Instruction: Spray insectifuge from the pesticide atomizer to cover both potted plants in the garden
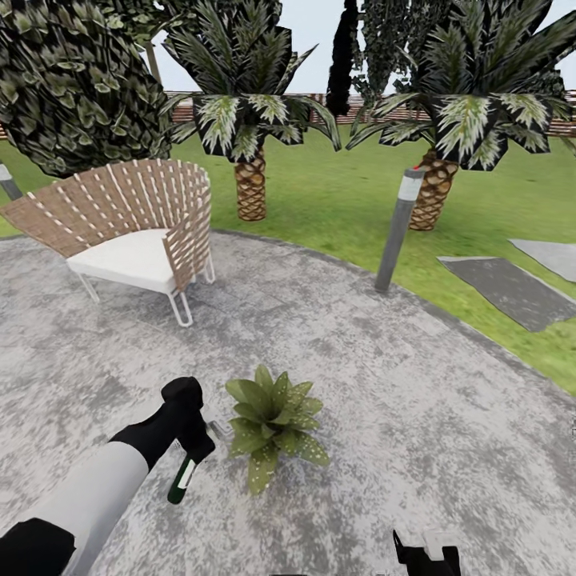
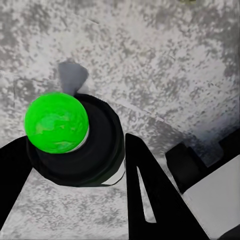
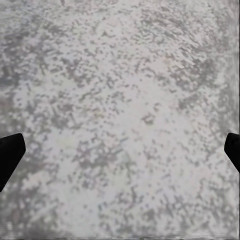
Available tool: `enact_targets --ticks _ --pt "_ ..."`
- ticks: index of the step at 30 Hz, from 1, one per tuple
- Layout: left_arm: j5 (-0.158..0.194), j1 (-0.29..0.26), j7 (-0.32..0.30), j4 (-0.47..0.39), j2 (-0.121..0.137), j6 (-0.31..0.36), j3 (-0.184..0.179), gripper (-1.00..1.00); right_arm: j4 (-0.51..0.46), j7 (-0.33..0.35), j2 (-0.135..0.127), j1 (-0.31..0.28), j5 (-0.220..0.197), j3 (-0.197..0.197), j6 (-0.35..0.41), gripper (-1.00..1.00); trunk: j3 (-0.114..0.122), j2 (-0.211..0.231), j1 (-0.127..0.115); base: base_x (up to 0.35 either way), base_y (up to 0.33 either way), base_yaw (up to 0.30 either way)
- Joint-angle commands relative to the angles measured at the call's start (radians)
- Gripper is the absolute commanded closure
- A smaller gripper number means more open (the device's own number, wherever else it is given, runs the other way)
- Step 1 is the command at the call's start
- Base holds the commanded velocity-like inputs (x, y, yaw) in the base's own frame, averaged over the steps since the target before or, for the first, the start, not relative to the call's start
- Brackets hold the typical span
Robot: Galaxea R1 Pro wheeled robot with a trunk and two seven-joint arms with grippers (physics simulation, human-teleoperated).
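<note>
Left hand (image 1: 190, 448) pinching the pesticide atomizer (image 1: 182, 478), bottle hanging base-down with its long axis tilted slightly off vertical, over the paved patio (image 1: 416, 416). The broad speckled potted plant (image 1: 272, 426) sits just beside the bottle, on its right, so the left arm is nearer. Right hand (image 3: 120, 150) spread, empty, facing bare paving. Judged next: aim the nozzle toward the leaves

Dark green atomizer (image 1: 182, 478) with white label — tilted, clamped in left gripper (image 1: 194, 448), just beside the speckled-leaf potted plant (image 1: 272, 424) on the grey patio (image 1: 416, 416).
</note>
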Motion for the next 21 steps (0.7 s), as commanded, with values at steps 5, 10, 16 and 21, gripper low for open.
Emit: enact_targets --ticks 5,10,16,21 --pt "-0.009 -0.01 -0.015 0.109 -0.007 0.002 -0.019 1.0 0.0 0.001 0.0 -0.001 0.008 -0.009 -0.003 -1.0 -0.001 0.0 0.0 0.008 0.01 -0.241" --pt "-0.029 -0.013 -0.016 0.167 -0.012 0.004 -0.074 1.0 0.0 0.001 0.0 -0.001 0.008 -0.008 -0.003 -1.0 -0.001 0.0 0.0 0.13 0.21 -0.032" --pt "-0.04 -0.015 -0.016 0.197 -0.012 0.005 -0.083 1.0 0.0 0.002 0.0 0.0 0.009 -0.007 -0.003 -1.0 -0.001 0.0 0.0 0.09 0.227 -0.002" --pt "-0.04 -0.029 -0.019 0.199 -0.011 0.005 -0.083 1.0 0.0 0.002 0.001 -0.001 0.011 -0.007 -0.003 -1.0 -0.001 0.0 0.0 0.01 0.024 0.0"
